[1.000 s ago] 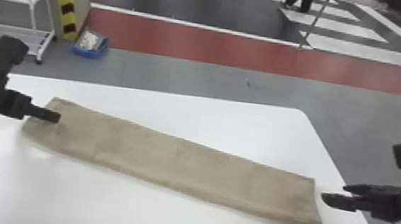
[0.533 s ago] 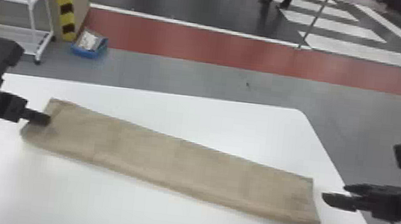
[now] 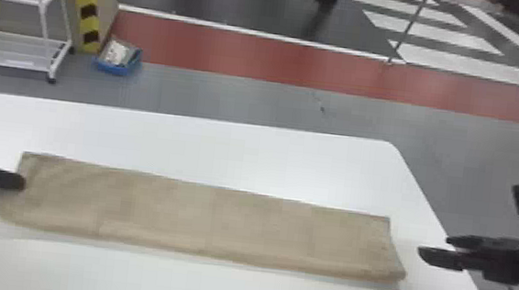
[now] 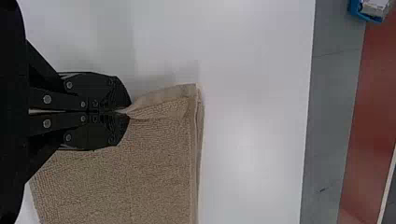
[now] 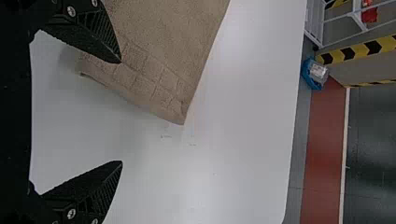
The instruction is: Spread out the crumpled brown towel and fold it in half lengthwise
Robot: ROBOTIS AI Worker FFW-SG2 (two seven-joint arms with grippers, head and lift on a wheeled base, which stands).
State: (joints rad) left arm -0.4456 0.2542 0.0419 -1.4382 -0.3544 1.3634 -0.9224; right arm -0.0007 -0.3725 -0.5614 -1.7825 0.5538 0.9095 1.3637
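Observation:
The brown towel (image 3: pixel 209 220) lies as a long, flat folded strip across the white table, running left to right. At its left end is my left gripper (image 3: pixel 22 182); in the left wrist view that gripper (image 4: pixel 125 112) is shut on the towel's end edge (image 4: pixel 163 105), which is pinched into a small pleat. Off the towel's right end, my right gripper (image 3: pixel 420 251) stands open above the table. In the right wrist view the right gripper (image 5: pixel 122 112) has its fingers wide apart, with the towel's corner (image 5: pixel 177 109) beyond them and nothing held.
The white table (image 3: pixel 225 152) has its right edge beneath the right arm. On the floor behind stand a white rack (image 3: pixel 15 49) and a blue bin (image 3: pixel 117 67). A person's leg shows far back.
The towel's left end has swung toward the table's near side with my left gripper, so the strip lies less slanted. The right arm has stayed still.

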